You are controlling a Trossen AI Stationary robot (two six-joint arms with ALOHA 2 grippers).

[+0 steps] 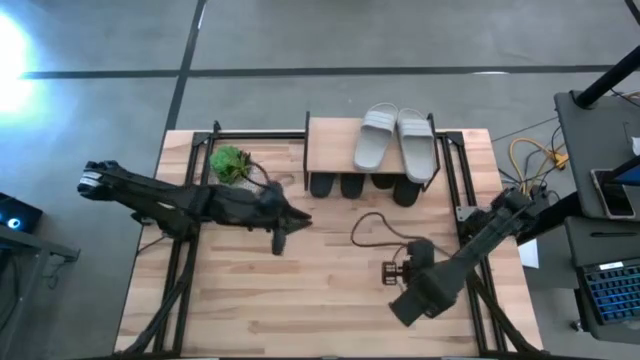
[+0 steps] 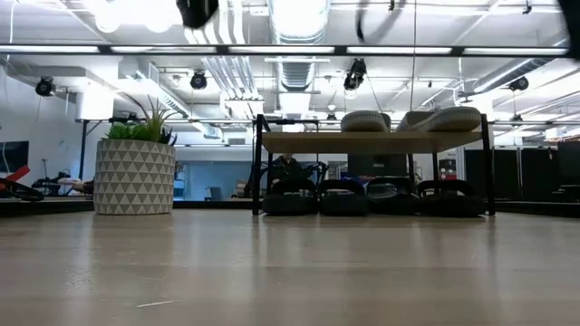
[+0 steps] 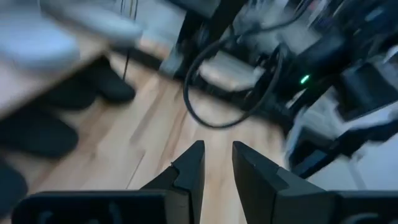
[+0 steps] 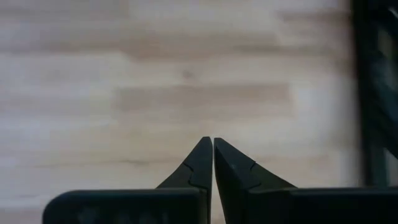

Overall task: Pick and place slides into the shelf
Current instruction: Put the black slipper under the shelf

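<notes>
The shelf [image 1: 330,145] stands at the table's far edge. Two light grey slides [image 1: 395,140] lie side by side on its plank top. Several black slides [image 1: 365,185] sit in a row on the table under the plank, also seen as black slides [image 2: 362,197] in the low view. My left gripper [image 1: 303,219] hovers over the table's middle, in front of the shelf's left end, mostly shut and empty [image 3: 217,149]. My right gripper [image 1: 390,272] is nearer the table's near right part, shut and empty [image 4: 212,144], pointing down at bare wood.
A potted plant [image 1: 230,163] in a patterned pot [image 2: 134,177] stands left of the shelf. A black cable [image 1: 375,225] on my right arm loops in the air between the two grippers. Black frame rails [image 1: 455,170] run along the table's sides. A laptop [image 1: 610,290] sits off the right edge.
</notes>
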